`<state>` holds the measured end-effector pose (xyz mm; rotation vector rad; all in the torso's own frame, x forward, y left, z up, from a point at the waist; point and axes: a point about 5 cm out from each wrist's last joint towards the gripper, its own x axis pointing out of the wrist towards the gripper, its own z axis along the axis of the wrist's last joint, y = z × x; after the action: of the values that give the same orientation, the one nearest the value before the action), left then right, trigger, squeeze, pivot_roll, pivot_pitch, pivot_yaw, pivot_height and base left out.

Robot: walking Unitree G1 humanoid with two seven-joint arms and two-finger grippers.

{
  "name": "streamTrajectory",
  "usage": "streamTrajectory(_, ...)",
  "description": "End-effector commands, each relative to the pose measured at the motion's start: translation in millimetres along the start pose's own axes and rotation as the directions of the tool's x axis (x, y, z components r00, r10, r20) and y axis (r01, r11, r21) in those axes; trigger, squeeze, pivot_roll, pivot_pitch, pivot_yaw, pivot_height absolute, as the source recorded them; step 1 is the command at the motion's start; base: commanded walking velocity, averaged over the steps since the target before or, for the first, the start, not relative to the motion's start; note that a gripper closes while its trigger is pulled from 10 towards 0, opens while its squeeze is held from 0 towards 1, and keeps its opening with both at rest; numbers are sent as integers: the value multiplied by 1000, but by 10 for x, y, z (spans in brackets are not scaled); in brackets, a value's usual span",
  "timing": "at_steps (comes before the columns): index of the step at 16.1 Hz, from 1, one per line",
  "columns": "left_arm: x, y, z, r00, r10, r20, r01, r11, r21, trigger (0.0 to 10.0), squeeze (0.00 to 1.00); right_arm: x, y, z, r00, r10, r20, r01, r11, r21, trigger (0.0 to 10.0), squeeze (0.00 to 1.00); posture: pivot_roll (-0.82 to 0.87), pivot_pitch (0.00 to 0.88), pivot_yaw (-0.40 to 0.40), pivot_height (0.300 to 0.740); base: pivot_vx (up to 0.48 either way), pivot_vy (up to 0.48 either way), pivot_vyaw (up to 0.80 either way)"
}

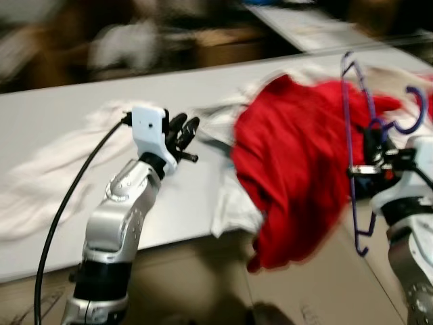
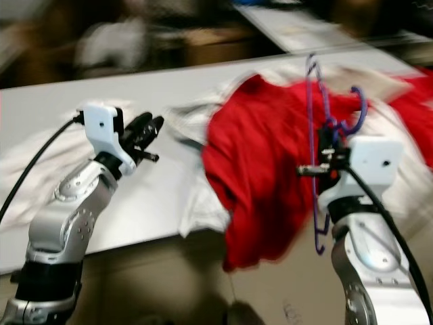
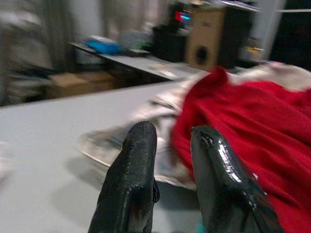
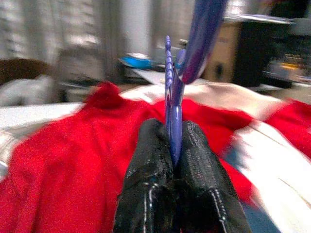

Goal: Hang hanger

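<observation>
No lettering can be read anywhere; faint dark marks on the beige tiled floor below the table edge are too blurred to make out. Largest in view is the long pale grey table (image 1: pixel 61 122), running across the head views with motion blur over everything. On it lies a heap of clothing: a big red garment (image 1: pixel 298 169) draped over the near edge, with white cloth (image 1: pixel 226 203) under and beside it, and more white fabric (image 1: pixel 40 176) spread flat at the robot's left.

Next comes the hanger (image 1: pixel 353 142), a thin purple plastic one (glossy, with a row of small notches along one bar, seen in the right wrist view (image 4: pixel 169 82)). It is held upright and edge-on above the table's near edge, just in front of the red garment, its hook (image 1: pixel 413 115) curling out at the top on the robot's right and its lower end hanging past the table edge over the tiled floor.

The right gripper (image 4: pixel 174 145) has its two black fingers pressed together on the hanger's bar, pinching it between them. The left gripper (image 3: pixel 172 170) is raised over the table beside the white cloth, its fingers (image 3: pixel 136 165) a little apart with nothing between them.
</observation>
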<state>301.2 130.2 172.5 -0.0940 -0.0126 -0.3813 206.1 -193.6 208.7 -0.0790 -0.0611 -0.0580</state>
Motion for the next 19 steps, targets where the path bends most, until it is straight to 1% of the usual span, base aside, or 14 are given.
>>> streamTrajectory(1, 5, 37, -16, 1000, 19, -9, -19, 1000, 3, 10000, 0, -10, 14, 54, 1000, 8, 23, -8, 1000, -7, 10000, 0, -228, 0, 40, 740, 0, 480, -800)
streamTrajectory(3, -31, 66, -66, 998, 50, -29, -50, 999, 2, 10000, 0, 7, 8, 30, 1000, 7, 1, -7, 1000, -30, 10000, 0, -226, 0, 33, 740, 0, 394, -800)
streamTrajectory(4, -66, 59, -112, 998, 45, -51, -44, 999, 17, 10000, 0, -2, 18, -116, 993, 50, -106, -52, 999, -8, 10000, 0, -215, 0, 25, 740, 0, 0, 0)
streamTrajectory(5, -76, 51, -124, 998, 44, -54, -42, 999, 34, 10000, 0, -14, 9, -166, 990, 62, -126, -62, 998, -1, 10000, 0, -208, 0, 20, 740, 0, 0, 0)
streamTrajectory(6, -97, 49, -161, 998, 42, -53, -40, 998, 47, 10000, 0, -29, -17, -239, 987, 52, -153, -44, 997, 56, 10000, 0, -205, 0, 20, 740, 0, 0, 0)
streamTrajectory(7, -110, 46, -168, 999, 38, -37, -37, 999, 40, 10000, 0, -32, -24, -265, 985, 57, -164, -52, 998, 35, 10000, 0, -204, 0, 20, 740, 0, 0, 0)
streamTrajectory(8, -126, 41, -200, 999, 38, -37, -37, 999, 25, 10000, 0, -37, -43, -294, 984, 45, -170, -50, 998, -28, 10000, 0, -203, 0, 22, 740, 266, 0, 0)
streamTrajectory(9, -138, 34, -217, 999, 35, -39, -34, 999, 25, 10000, 0, -47, -53, -306, 985, 37, -169, -48, 997, -65, 10000, 0, -205, 0, 26, 740, 315, 0, 0)
streamTrajectory(10, -139, 22, -212, 999, 27, -34, -26, 999, 19, 10000, 0, -60, -70, -324, 983, 24, -180, -35, 997, -62, 10000, 0, -208, 0, 31, 740, 356, 0, 0)
streamTrajectory(11, -128, 3, -194, 999, 19, -27, -18, 1000, 20, 10000, 0, -80, -126, -323, 986, -12, -165, 0, 997, -73, 10000, 0, -209, 0, 35, 740, 375, 0, 0)
streamTrajectory(12, -108, -10, -181, 1000, 10, -21, -10, 1000, 18, 10000, 0, -91, -175, -300, 989, -49, -138, 45, 999, -31, 10000, 0, -213, 0, 40, 740, 382, 0, 0)
streamTrajectory(14, -81, -24, -171, 1000, 3, -8, -2, 1000, 15, 10000, 0, -112, -210, -237, 994, -55, -96, 52, 998, -35, 10000, 0, -223, 0, 47, 740, 411, 0, 0)
streamTrajectory(15, -79, -31, -177, 1000, 0, -8, 0, 1000, 12, 10000, 0, -118, -207, -236, 994, -52, -95, 49, 998, -25, 10000, 0, -227, 0, 49, 740, 420, 0, 0)
streamTrajectory(19, -77, -66, -185, 1000, -7, 0, 7, 1000, -5, 10000, 0, -149, -213, -220, 995, -52, -81, 51, 999, -17, 10000, 0, -231, 0, 49, 740, 421, 0, -716)
